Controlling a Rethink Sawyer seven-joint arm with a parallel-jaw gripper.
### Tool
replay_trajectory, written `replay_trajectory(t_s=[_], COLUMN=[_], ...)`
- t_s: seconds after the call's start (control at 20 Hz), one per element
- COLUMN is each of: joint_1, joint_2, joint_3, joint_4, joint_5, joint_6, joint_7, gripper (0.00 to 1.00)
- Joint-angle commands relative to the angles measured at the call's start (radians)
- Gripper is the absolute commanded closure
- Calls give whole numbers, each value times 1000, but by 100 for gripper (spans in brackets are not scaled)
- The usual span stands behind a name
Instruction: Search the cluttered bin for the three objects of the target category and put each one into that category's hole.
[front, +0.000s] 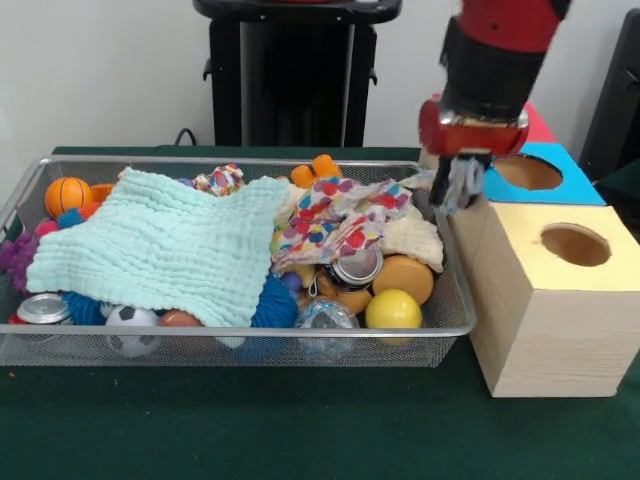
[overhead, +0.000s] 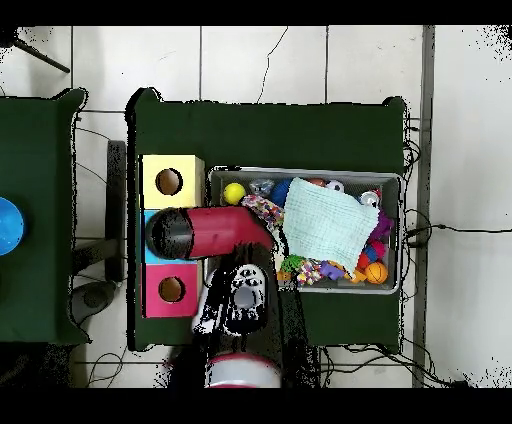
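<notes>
The wire-mesh bin holds a heap of clutter. One printed cloth lies loosely spread on top at its right side. A knotted rope toy sits by the far rim. I see no second printed cloth. The yellow-topped box stands right of the bin, its round hole open and bare. My gripper hangs low over the bin's right end, beside the blue-topped box. In the overhead view the red arm hides it.
A mint towel covers the bin's left half. Around it lie a cream towel, a yellow ball, a basketball, a soccer ball, cans and spiky balls. The red-topped box stands behind the blue one.
</notes>
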Motion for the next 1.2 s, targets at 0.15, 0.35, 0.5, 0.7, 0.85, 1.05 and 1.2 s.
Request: replay_trajectory(t_s=[0.15,0.35,0.5,0.7,0.85,1.05,1.2], joint_1=[127,100,79,56,26,-30,-83], joint_2=[-59,-196,-276,-302,-318,-374,-432], joint_3=[-216,-165,-147,-144,-131,-120,-90], joint_4=[13,118,140,118,121,110,125], joint_5=[37,108,130,117,106,85,107], joint_6=[181,222,277,302,275,305,325], joint_7=[410,363,322,277,246,165,106], gripper=[100,100,100,100,100,100,100])
